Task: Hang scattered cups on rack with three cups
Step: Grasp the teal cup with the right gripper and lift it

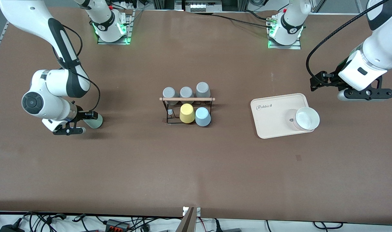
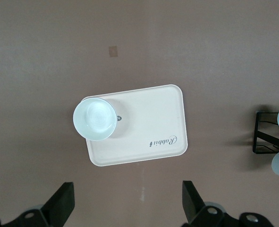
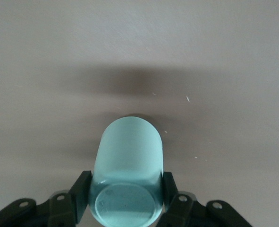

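The rack (image 1: 209,99), black wire with a wooden rod, stands mid-table. Three grey cups (image 1: 186,92) hang on its side toward the robots. A yellow cup (image 1: 187,113) and the light blue cup (image 1: 202,116) sit on its side nearer the front camera. My right gripper (image 1: 83,121) is shut on the mint green cup (image 1: 95,121), held upside down low over the table at the right arm's end. In the right wrist view the fingers (image 3: 80,189) clamp the cup (image 3: 128,156) near its base. My left gripper (image 1: 366,94) is open and empty, above the table beside the tray (image 2: 144,142).
A cream tray (image 1: 273,112) lies toward the left arm's end, with a whitish cup (image 1: 307,118) standing upright at its corner. That cup also shows in the left wrist view (image 2: 95,119). The rack's edge (image 2: 264,137) shows there too.
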Tool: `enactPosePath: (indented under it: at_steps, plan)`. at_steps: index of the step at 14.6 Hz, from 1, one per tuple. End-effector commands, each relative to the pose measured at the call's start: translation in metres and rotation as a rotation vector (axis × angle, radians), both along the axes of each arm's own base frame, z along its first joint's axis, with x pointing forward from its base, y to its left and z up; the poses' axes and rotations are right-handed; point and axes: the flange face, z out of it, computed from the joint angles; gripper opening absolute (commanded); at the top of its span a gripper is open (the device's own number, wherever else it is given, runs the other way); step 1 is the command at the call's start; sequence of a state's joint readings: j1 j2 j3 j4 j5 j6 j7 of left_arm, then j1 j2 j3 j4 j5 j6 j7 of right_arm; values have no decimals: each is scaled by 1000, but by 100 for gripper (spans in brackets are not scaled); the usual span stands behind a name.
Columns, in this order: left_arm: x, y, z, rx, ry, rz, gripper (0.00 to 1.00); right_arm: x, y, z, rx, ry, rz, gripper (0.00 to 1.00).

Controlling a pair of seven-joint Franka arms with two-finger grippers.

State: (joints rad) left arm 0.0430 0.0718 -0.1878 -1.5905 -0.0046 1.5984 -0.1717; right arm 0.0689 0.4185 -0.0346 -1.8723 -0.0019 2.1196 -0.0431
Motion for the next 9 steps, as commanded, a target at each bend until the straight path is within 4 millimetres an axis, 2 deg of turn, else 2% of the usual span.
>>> enactPosePath:
  at_steps: [1,4,6,9]
  plan:
    - [-2,3,6,-5,-1,-17,100,30,44,80,29,1,59,26]
    - [-1,4,6,-4,-4,-19,100,40,112,127,70,-20,142,26]
    - [-1,3,6,-4,-2,-21,100,35,153,141,85,-31,180,26]
    - [-1,4,6,-6,-2,-19,100,19,220,150,66,-48,75,26]
